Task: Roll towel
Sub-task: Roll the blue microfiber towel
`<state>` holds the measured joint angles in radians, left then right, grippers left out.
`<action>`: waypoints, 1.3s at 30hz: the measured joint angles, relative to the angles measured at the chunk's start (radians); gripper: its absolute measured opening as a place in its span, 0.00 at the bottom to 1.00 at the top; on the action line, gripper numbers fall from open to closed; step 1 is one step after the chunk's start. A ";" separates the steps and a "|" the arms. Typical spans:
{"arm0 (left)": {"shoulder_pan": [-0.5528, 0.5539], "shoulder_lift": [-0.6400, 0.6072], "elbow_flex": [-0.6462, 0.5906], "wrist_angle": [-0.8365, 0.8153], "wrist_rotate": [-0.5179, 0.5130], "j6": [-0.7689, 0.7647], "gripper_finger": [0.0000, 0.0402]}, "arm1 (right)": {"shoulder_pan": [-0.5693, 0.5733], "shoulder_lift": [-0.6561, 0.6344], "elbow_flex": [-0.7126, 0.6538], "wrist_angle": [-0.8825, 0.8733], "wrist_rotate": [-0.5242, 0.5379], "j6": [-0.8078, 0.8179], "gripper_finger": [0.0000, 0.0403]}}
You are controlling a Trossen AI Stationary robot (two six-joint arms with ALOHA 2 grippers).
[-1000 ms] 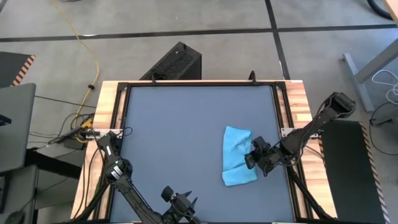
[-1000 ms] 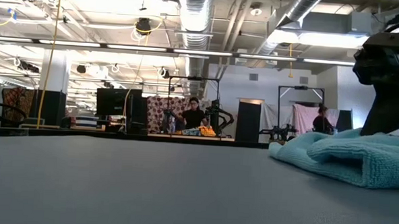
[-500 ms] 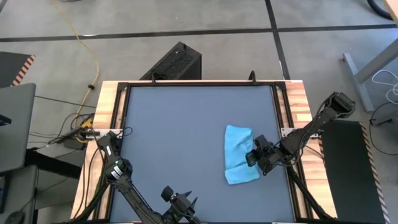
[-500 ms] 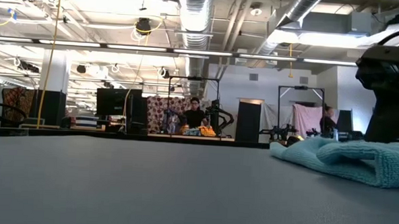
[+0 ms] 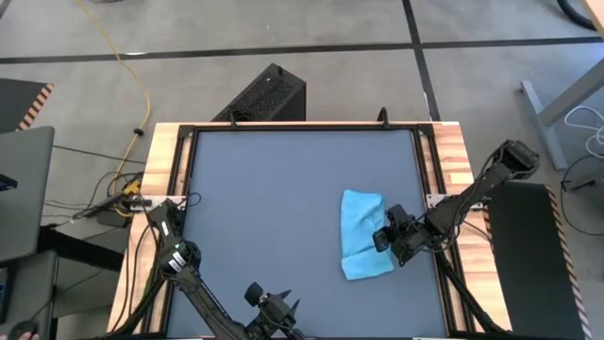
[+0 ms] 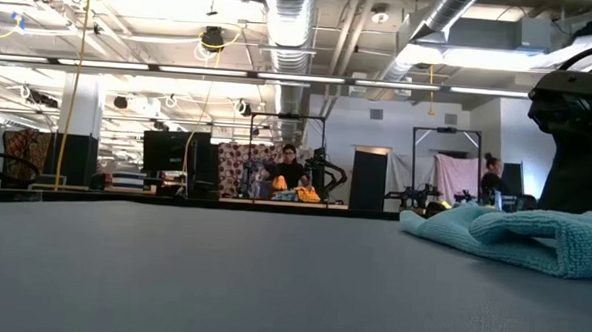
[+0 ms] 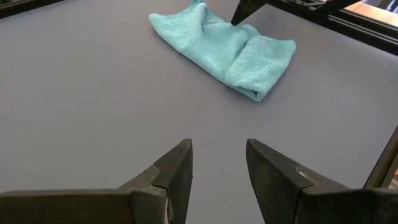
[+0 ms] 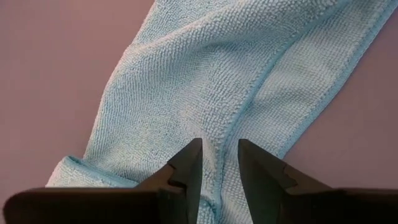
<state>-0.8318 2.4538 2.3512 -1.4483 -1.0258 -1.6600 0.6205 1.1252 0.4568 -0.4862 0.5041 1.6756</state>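
The right pincer (image 5: 381, 242), jaws slightly parted over a towel (image 5: 363, 236) seam, had just released the cloth, which settled folded at the surface's (image 5: 274, 189) lower right. Rolling looked barely begun. The left pincer (image 7: 217, 163) waited part-open at bottom centre.

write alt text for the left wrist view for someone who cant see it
A sky-blue towel, folded long with one end doubled over, lies on the dark grey tabletop ahead of the left gripper, whose two dark fingers stand apart and empty. The right arm's dark tip reaches the towel's far edge.
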 joint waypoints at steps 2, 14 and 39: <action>0.000 0.000 0.000 0.000 -0.001 0.000 0.35 | 0.000 0.000 0.000 0.000 0.000 0.000 0.31; 0.000 0.000 0.000 0.000 -0.009 0.000 0.35 | 0.000 0.000 0.000 0.015 0.000 0.000 0.30; 0.000 0.000 0.000 0.003 -0.028 0.000 0.35 | 0.007 0.070 0.000 0.040 -0.009 0.018 0.04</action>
<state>-0.8318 2.4538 2.3512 -1.4456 -1.0538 -1.6596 0.6273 1.1956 0.4568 -0.4459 0.4953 1.6941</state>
